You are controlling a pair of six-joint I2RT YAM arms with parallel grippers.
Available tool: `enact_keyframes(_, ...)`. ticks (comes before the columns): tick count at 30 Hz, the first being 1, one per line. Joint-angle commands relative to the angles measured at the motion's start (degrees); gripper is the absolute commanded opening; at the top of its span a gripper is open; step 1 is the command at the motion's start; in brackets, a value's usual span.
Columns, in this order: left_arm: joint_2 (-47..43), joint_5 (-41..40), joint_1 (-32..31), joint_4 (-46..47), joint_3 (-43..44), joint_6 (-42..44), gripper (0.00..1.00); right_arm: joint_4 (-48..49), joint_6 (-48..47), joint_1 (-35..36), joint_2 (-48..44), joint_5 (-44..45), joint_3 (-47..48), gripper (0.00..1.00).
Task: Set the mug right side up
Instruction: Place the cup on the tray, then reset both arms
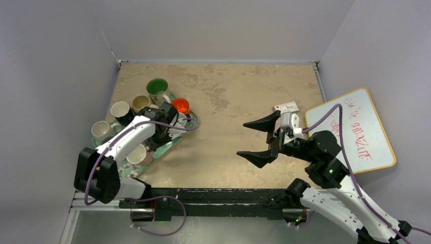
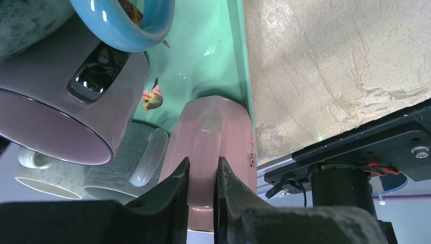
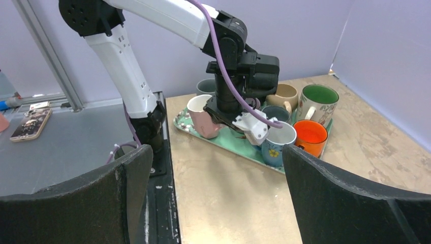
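Top view: the left arm (image 1: 129, 140) hides part of the mug-crowded tray (image 1: 174, 144) at left. The right gripper (image 1: 259, 140) is spread wide over the table (image 1: 228, 91), with a whiteboard (image 1: 356, 129) to its right.
Left wrist: the left gripper (image 2: 203, 170) pinches the pink mug (image 2: 234, 134) by its handle at the tray's edge, a purple mug (image 2: 61, 122) beside it.
Right wrist: the pink mug leans, mouth upward, at the tray's near end.

Green-lined mug (image 1: 157, 87) and orange mug (image 1: 180, 105) stand upright on the teal tray (image 2: 213, 46); whiteboard (image 1: 350, 131) at right.

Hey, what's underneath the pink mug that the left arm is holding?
The green tray lies under the pink mug, near the tray's rim. The left gripper is shut on the mug's handle. The mug's body hides whether it touches the tray.
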Motion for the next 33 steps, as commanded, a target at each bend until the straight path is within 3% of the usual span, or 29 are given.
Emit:
enact_keyframes(1, 0.7, -3.9, 0.2, -0.4, 1.3, 1.0, 0.0, 1.9, 0.7, 0.0, -1.9, 0.8, 0.7, 0.99)
enact_keyframes(5, 2.7, -4.3, 0.1, -0.6, 2.3, 0.8, 0.12, 1.8, 0.3, 0.0, -1.3, 0.2, 0.8, 0.99)
enact_keyframes(8, 3.8, -2.9, 0.0, -1.2, 3.3, 0.4, 0.33, 2.0, 0.0, 0.0, -1.1, -0.1, 0.7, 0.99)
enact_keyframes(16, 0.7, 2.0, -0.3, -1.2, 6.7, 0.2, 0.48, 2.3, 0.1, 0.0, -0.7, -0.2, -0.5, 0.99)
enact_keyframes(18, -1.1, 4.6, -0.3, -0.5, 7.7, 0.4, 0.63, 2.2, 0.2, 0.0, -0.4, 0.1, -0.7, 0.99)
enact_keyframes(19, -2.1, 5.8, -0.4, 0.0, 8.5, 0.6, 0.78, 2.0, 0.4, 0.0, -0.2, 0.4, -0.7, 0.99)
enact_keyframes(21, -4.6, 9.2, -0.6, 1.0, 10.2, 0.9, 0.89, 1.6, 0.8, 0.0, 0.1, 1.1, -0.9, 0.99)
enact_keyframes(29, -22.1, 23.2, -0.6, 21.0, 10.9, -6.0, 0.94, -3.0, 5.8, 0.0, 1.9, 7.7, -2.5, 0.99)
enact_keyframes(33, -29.6, 33.8, -0.6, 30.3, 8.7, -15.5, 0.95, -14.7, 7.9, 0.0, 4.3, 16.4, 1.8, 0.99)
